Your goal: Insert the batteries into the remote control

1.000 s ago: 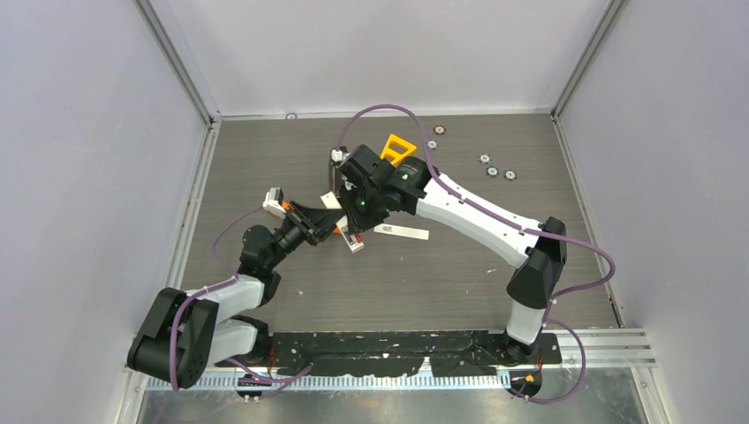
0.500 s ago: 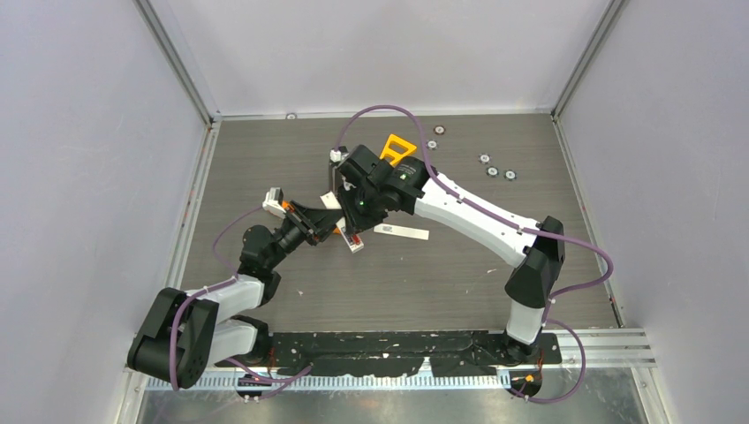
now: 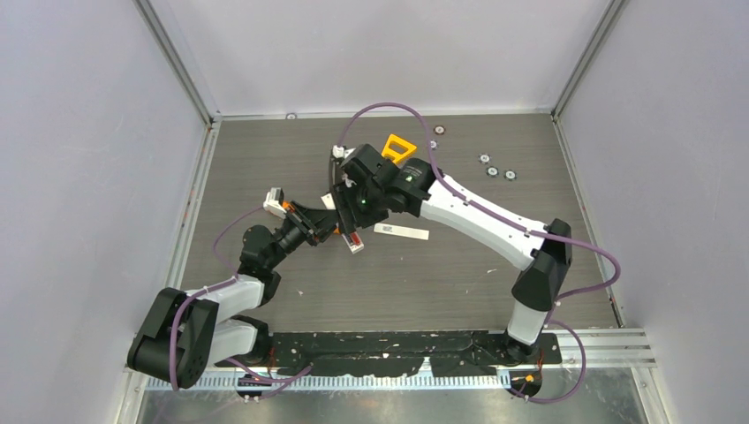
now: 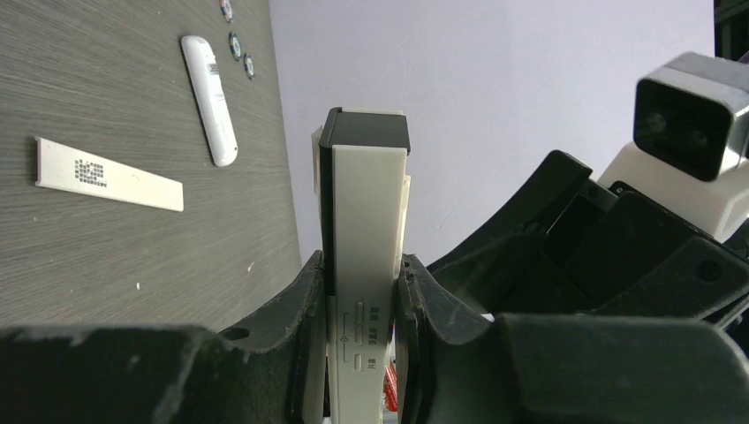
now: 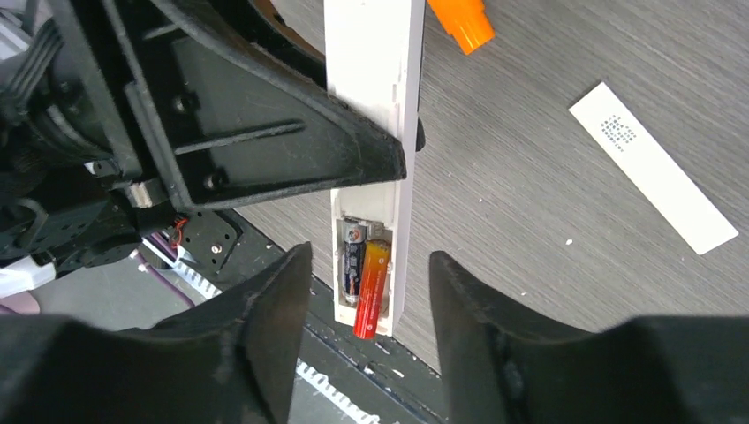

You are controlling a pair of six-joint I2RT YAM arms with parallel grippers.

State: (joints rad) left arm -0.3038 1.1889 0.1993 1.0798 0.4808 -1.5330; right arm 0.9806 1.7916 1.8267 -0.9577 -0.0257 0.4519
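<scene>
My left gripper (image 3: 332, 229) (image 4: 360, 265) is shut on the white remote control (image 3: 352, 238) (image 4: 365, 221) (image 5: 371, 62), holding it edge-on above the table. In the right wrist view its open compartment faces up. A dark grey battery (image 5: 352, 263) lies in it. Beside it an orange-red battery (image 5: 373, 287) lies slanted, its lower end sticking past the remote's end. My right gripper (image 3: 354, 209) (image 5: 371, 254) hangs open just above the compartment, its fingers either side of the remote and touching neither battery.
A flat white strip with a printed code (image 3: 402, 231) (image 4: 108, 174) (image 5: 652, 167) lies on the table right of the remote. A second white remote (image 4: 209, 99), an orange tool (image 3: 398, 147) (image 5: 459, 22) and several silver discs (image 3: 492, 170) lie farther back.
My right gripper has opened its jaws over the compartment and its arm has shifted slightly. The left arm and the remote have stayed still.
</scene>
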